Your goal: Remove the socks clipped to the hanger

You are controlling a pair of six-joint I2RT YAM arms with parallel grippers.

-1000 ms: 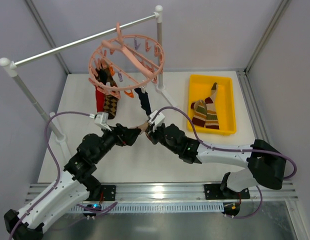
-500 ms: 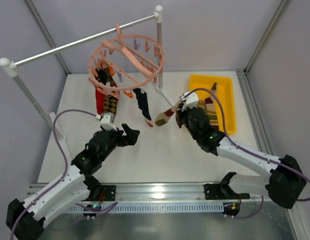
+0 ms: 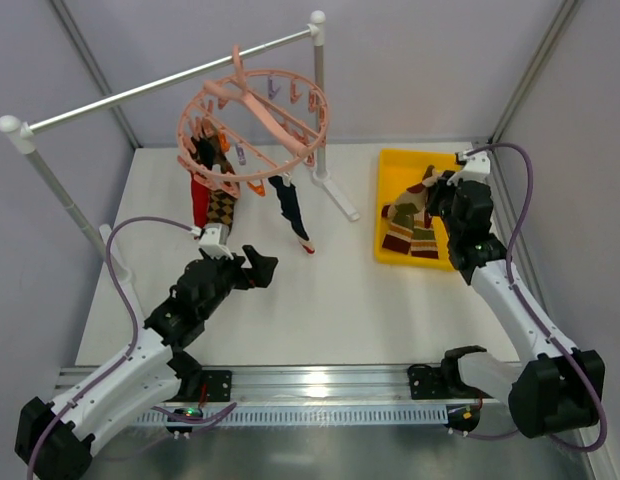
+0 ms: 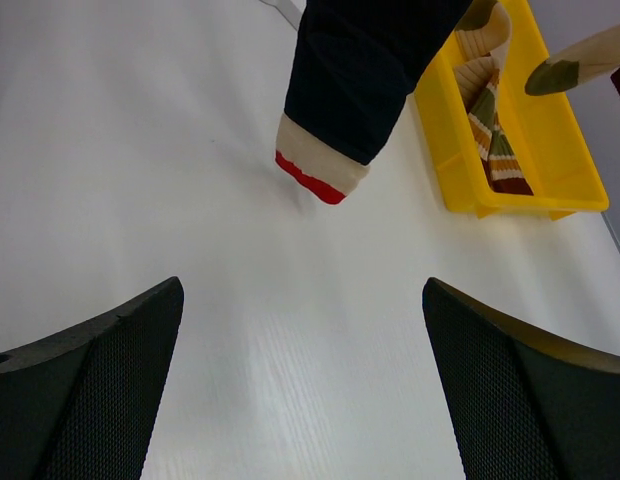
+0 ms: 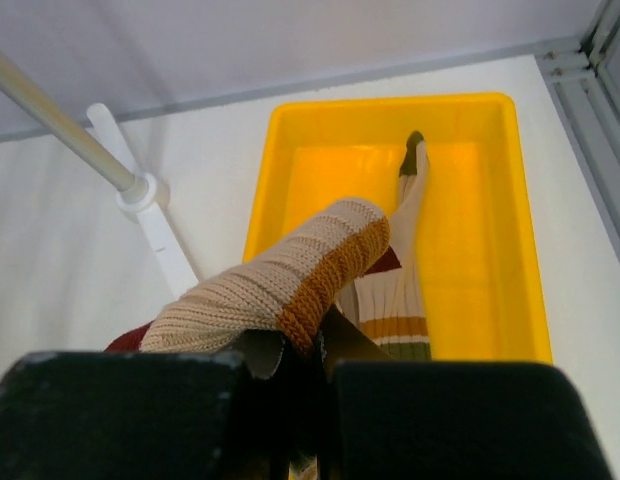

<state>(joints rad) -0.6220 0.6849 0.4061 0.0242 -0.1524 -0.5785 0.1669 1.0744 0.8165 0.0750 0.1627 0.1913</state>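
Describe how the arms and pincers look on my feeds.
The left arm and right arm have white links, black joint housings and looping purple cables. A white block sits on each wrist. The left pincer has black fingers with a fine mesh texture.

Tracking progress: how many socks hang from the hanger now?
3: a red sock and an argyle sock side by side at the hanger's left, a navy sock at its front. More may hide behind them.

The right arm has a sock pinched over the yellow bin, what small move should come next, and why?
Probably open the right pincer and let the tan sock drop: it is clamped shut on that sock above the yellow bin, where another striped sock lies.
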